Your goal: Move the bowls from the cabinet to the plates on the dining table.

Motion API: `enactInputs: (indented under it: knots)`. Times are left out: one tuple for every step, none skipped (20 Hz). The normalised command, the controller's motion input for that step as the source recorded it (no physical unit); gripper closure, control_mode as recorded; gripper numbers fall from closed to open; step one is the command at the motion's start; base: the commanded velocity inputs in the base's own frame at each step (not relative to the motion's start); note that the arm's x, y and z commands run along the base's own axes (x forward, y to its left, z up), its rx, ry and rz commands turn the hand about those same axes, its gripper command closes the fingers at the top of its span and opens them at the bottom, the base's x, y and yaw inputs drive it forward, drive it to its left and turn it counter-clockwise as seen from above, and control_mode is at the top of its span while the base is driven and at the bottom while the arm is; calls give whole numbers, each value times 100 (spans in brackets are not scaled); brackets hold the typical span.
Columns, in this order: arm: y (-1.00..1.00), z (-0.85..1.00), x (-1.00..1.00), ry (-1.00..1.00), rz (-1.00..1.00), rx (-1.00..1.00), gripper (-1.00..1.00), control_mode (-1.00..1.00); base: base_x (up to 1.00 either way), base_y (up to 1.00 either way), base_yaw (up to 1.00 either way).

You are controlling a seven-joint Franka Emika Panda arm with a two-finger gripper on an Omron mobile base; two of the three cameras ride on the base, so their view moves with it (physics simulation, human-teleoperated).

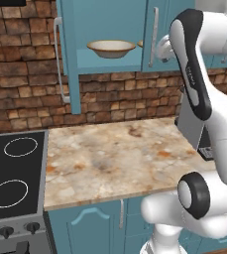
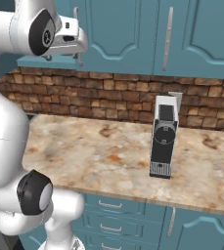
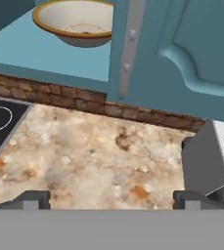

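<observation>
Bowls were the objects of the task. Left base view: one bowl point(image 1: 111, 48) sat upright on the inner shelf of the open cabinet point(image 1: 105, 67), at upper centre of the frame, with the tan edge of a second bowl point(image 1: 140, 43) just showing to its right, beside the door's edge. Below lay a marble counter point(image 1: 110, 158) and, at lower left, a black cooktop point(image 1: 11, 173); the white arm filled the right side.

Right base view: the gripper point(image 2: 62, 57) hung at upper left, in front of the closed cabinet doors and above the brick wall, its fingers pointing forward. A dark coffee machine point(image 2: 163, 141) stood right of centre on the counter.

Hand view: the bowl point(image 3: 77, 22) lay at top left on the teal shelf, left of the door's silver bar handle point(image 3: 131, 44). The two finger tips rose at the bottom corners, spread fully apart, holding and touching nothing.

Judged by its form, each bowl would be rigid, fairly light, glazed and hence slippery, and breakable if dropped. Being wider than the hand, it would best be taken by pinching the rim wall, one finger inside and one outside.
</observation>
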Motion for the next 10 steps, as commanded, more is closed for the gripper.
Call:
enactInputs:
  knots:
    - [0,0,48,0,-20,3,-100,-100,0,0,0]
    - [0,-6,51,0,-19,5,-100,-100,0,0,0]
    - [0,-6,45,-2,-15,7,-100,-100,0,0,0]
    - [0,-4,52,0,-11,9,-100,-100,0,0,0]
    - [0,-3,56,0,-8,8,-100,-100,0,0,0]
    - [0,-3,60,-1,-6,7,-100,-100,0,0,0]
    - [0,-2,64,-1,-2,7,-100,-100,0,0,0]
    - [0,-3,66,0,0,8,-100,-100,0,0,0]
    - [0,-6,76,0,0,7,-100,-100,0,0,0]
    - [-2,-5,81,0,0,6,-100,-100,0,0,0]
